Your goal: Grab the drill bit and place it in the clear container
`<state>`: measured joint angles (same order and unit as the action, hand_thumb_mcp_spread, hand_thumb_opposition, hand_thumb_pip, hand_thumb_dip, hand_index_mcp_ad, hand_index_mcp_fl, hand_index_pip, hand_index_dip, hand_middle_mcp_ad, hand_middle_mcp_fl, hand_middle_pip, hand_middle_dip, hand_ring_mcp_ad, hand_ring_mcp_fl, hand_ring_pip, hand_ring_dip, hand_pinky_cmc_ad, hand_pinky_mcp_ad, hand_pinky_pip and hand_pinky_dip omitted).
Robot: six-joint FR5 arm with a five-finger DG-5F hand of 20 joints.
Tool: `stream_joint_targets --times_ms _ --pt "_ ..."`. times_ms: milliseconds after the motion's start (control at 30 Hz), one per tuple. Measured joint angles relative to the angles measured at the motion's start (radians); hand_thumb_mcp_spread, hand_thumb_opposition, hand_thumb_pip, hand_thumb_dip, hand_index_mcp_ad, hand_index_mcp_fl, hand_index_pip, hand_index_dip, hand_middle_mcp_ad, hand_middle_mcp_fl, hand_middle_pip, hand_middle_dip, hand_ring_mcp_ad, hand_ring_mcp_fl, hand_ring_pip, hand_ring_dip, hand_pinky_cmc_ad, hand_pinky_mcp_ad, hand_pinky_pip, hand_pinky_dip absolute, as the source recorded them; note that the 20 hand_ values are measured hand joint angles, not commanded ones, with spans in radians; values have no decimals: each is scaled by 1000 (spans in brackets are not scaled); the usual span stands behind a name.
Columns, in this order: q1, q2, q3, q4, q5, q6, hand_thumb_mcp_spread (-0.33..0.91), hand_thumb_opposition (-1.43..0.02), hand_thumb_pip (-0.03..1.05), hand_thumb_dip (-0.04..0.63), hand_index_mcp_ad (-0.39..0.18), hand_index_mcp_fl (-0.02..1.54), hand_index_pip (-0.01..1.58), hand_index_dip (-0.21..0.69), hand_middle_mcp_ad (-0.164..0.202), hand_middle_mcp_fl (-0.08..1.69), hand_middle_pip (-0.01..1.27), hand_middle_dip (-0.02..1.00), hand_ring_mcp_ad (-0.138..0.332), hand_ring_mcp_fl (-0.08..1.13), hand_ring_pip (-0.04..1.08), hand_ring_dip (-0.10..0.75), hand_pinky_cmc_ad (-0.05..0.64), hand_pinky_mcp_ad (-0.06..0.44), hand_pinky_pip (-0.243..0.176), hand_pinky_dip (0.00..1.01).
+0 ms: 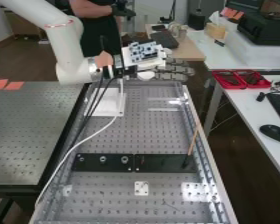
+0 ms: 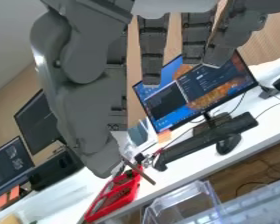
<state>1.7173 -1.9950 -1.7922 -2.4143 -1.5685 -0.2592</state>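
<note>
Though hard to ID for sure, prob. best to take as the drill bit the thin dark rod (image 2: 139, 171) in wrist view, w/ long axis aslant: one end right by the thumb (image 2: 101, 157), other end pointing twd the clear container (image 2: 190, 192). Can't tell whether touching the thumb or lying beyond, near the red tray (image 2: 117, 195). See hand (image 1: 172, 71) in high view, up over far end of the perforated bench (image 1: 111, 187), fingers (image 1: 172, 76) straight and a bit apart, aimed twd the desk (image 1: 257, 112) side, i.e. open wide, approx. level. Note container on bench below hand, nr the white block (image 1: 111, 104), w/ only faint edges there, clearer in wrist view. Also on bench: tan stick (image 1: 194, 137) at the desk-side rail, long axis running roughly along bench w/ slight slant, dark end twd high cam and over the black plates (image 1: 101, 162); material & type unclear. Nearer high cam, btwn plates and near end, small white plate (image 1: 141, 188). Circuit board (image 1: 144, 50) on white back of hand; cables (image 1: 91, 137) trailing down onto bench. On desk, next to tray, keyboard & mouse (image 1: 275, 133).
</note>
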Motion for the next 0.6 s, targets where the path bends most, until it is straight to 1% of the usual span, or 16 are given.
stream_joint_targets --times_ms 233,600 --pt "5 -18 16 -35 -25 16 644 -997 438 267 -134 829 1114 129 66 246 140 173 208 31 115 16 262 176 -42 195" --pt "4 -87 81 -147 -81 81 644 -997 438 267 -134 838 1107 138 66 246 140 173 202 35 120 23 262 180 -42 195"
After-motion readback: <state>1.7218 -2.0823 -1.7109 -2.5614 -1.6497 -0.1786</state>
